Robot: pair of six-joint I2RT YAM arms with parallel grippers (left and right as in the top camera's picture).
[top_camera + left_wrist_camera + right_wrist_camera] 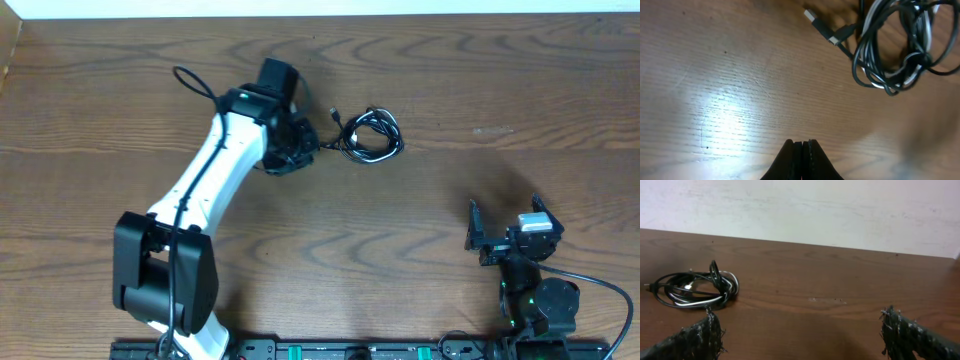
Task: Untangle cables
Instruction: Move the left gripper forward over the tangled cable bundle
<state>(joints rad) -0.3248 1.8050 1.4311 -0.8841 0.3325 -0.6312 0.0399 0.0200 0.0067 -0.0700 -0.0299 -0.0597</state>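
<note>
The cables (pixel 368 152) lie as one tangled coil of black and white cords on the wooden table, right of centre at the back. In the left wrist view the cables (pixel 888 86) fill the upper right, and a silver plug (pixel 812 15) sticks out to the left. My left gripper (pixel 300 150) sits just left of the coil; its jaws (pixel 803 145) are shut with nothing between them, and they stand apart from the cords. My right gripper (pixel 500 235) rests near the front right, open wide (pixel 800 315) and empty. From there the cables (pixel 720 290) show far off to the left.
A thick black wire (pixel 195 82) runs along the left arm and loops above the table back to its gripper. The table's back edge meets a pale wall (pixel 815 210). A dark rail (pixel 330 350) runs along the front edge between the arm bases.
</note>
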